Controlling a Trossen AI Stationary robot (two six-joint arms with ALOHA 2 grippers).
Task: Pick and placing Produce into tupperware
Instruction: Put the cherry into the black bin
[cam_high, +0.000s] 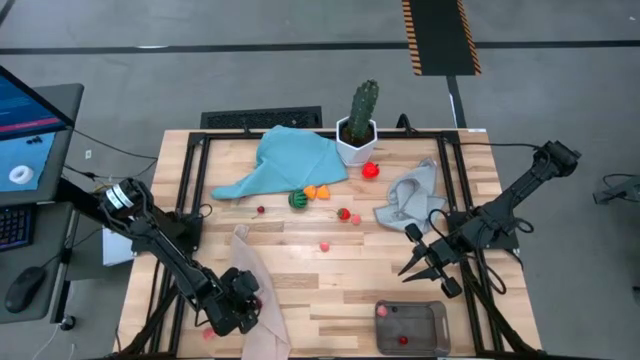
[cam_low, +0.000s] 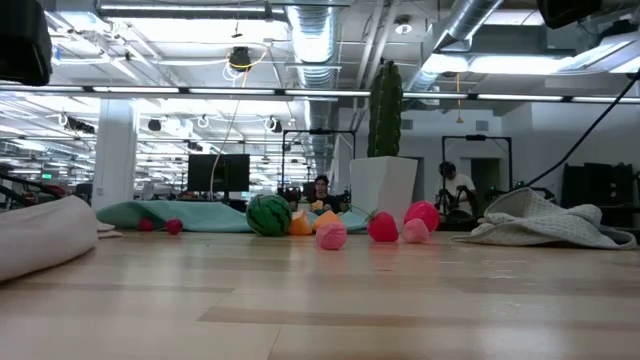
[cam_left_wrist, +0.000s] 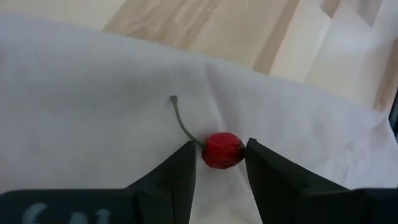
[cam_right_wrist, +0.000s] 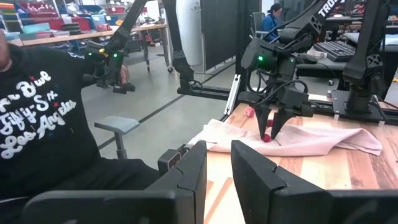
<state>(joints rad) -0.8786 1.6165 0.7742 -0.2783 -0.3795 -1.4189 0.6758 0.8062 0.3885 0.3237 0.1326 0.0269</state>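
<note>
The left gripper (cam_left_wrist: 217, 163) is down over a pale cloth (cam_high: 262, 310) at the near left edge of the tabletop (cam_high: 300, 280), its jaws straddling a small red cherry (cam_left_wrist: 222, 150) with a thin stem; they stand just beside it on either side, not yet clearly clenched. To do this well, the jaws should close squarely on the round body, not the stem, and lift straight up so no cloth is pinched along. The tupperware (cam_high: 411, 328) sits at the near right edge with a red piece and a pink piece inside. The right gripper (cam_high: 428, 262) hovers beside it, jaws slightly apart, holding nothing.
</note>
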